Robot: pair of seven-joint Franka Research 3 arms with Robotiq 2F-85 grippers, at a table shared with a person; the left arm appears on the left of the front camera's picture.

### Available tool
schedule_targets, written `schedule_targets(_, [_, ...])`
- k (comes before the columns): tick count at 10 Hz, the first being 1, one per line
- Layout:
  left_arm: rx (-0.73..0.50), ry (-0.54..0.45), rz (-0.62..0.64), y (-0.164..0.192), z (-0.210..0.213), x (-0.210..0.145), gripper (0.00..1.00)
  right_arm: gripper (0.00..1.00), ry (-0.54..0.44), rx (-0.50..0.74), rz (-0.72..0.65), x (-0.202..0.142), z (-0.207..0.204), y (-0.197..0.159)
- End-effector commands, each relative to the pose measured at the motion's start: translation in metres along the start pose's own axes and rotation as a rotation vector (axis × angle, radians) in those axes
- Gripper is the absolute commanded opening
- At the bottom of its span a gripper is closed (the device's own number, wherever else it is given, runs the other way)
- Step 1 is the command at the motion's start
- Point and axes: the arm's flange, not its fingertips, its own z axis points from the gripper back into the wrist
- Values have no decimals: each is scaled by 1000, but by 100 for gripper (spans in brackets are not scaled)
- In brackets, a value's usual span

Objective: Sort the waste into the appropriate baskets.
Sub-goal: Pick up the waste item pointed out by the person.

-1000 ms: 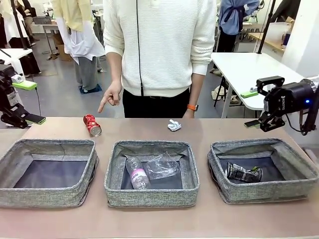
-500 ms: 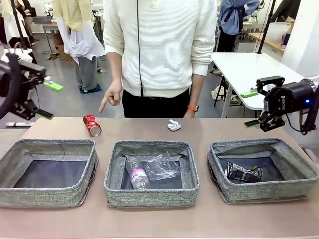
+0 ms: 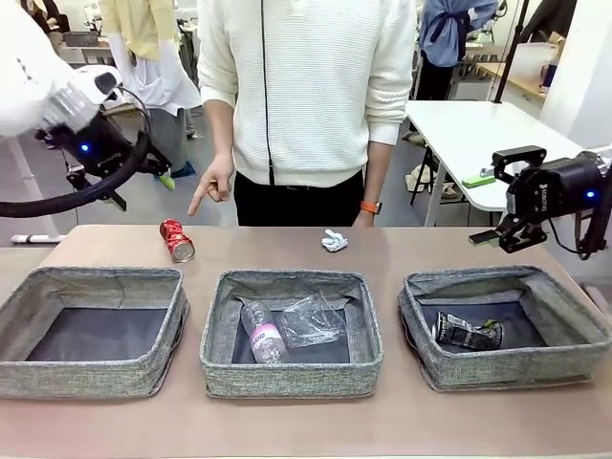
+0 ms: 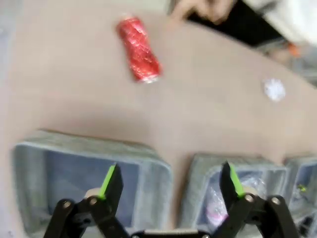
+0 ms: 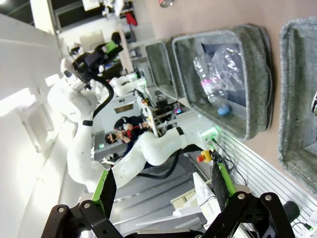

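A red soda can (image 3: 177,240) lies on the table behind the left basket (image 3: 91,378), with a person's hand (image 3: 212,186) pointing down at it. My left gripper (image 3: 143,189) hangs open and empty in the air up and left of the can. The left wrist view looks down on the can (image 4: 138,49) beyond the open left gripper (image 4: 171,181). A crumpled paper wad (image 3: 334,240) lies behind the middle basket (image 3: 287,378), which holds a clear bottle (image 3: 262,336) and crumpled plastic film (image 3: 311,318). The right basket (image 3: 507,368) holds a crushed dark can (image 3: 466,332). My right gripper (image 3: 483,207) hovers open above its far corner.
The person in a white sweater (image 3: 306,86) stands at the far edge of the table. A white table (image 3: 478,134) stands behind on the right. Bare tabletop runs in front of the baskets and between them.
My left arm has swung in from the left edge toward the red can. The right arm, the person's hand and the litter have stayed put.
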Motion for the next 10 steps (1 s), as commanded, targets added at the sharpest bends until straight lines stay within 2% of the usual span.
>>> schedule_targets(1, [-127, 78, -8, -1, 6, -2, 100, 100, 14, -4, 20, -1, 3, 1])
schedule_targets(3, [-127, 78, -8, -1, 6, -2, 100, 100, 14, -4, 20, -1, 3, 1])
schedule_targets(4, [-29, 17, 4, -4, 0, -2, 100, 100, 14, -4, 20, -1, 3, 1])
schedule_targets(5, [41, 76, 43, -9, -21, 18, 100, 100, 14, -4, 20, -1, 3, 1])
schedule_targets(6, [53, 102, 26, -16, -41, 33, 100, 100, 14, -4, 20, -1, 3, 1])
schedule_targets(8, [76, 141, -41, -25, -89, 57, 100, 100, 14, -4, 20, -1, 3, 1])
schedule_targets(10, [166, 153, -31, -19, -135, 77, 100, 100, 14, -4, 20, -1, 3, 1])
